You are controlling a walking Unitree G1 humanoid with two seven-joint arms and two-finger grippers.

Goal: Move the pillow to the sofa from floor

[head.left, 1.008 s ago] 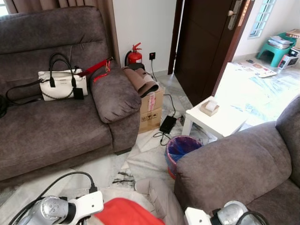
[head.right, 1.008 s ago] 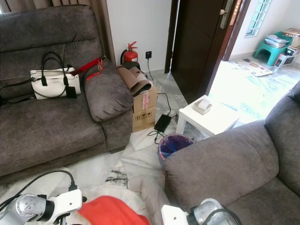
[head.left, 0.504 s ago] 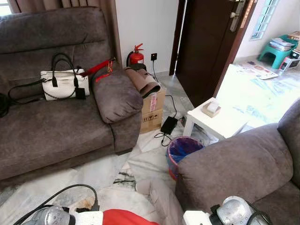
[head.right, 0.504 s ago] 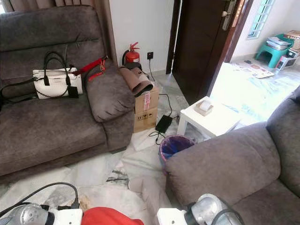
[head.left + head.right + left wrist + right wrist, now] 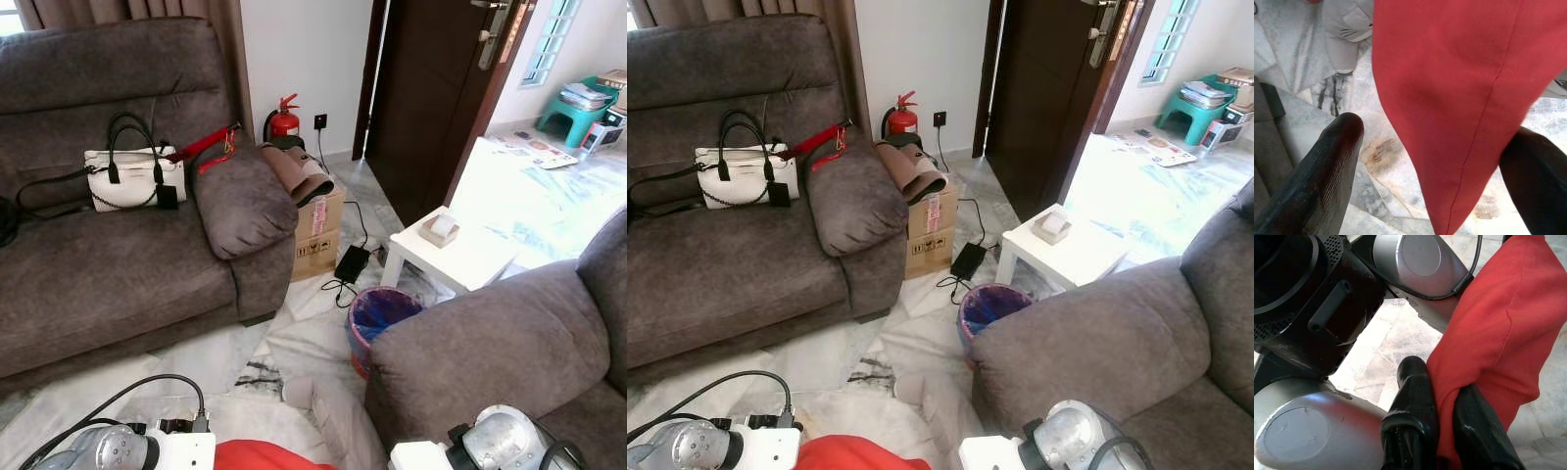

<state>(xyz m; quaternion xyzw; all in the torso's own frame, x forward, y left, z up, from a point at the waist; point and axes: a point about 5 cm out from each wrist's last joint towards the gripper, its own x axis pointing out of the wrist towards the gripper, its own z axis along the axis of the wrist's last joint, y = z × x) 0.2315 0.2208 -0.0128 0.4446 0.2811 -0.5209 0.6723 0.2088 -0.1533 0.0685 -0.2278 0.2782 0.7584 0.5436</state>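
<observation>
The right gripper (image 5: pixel 1442 431) pinches the red pillow (image 5: pixel 1493 333) above the floor while the left gripper (image 5: pixel 1435 161) is wide open around it; next, I think, carry it to the sofa (image 5: pixel 108 264).

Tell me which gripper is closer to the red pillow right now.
Right. The right gripper is pinched shut on a fold of the red pillow, touching it. The left gripper is open, its fingers straddling the pillow's hanging corner.
</observation>
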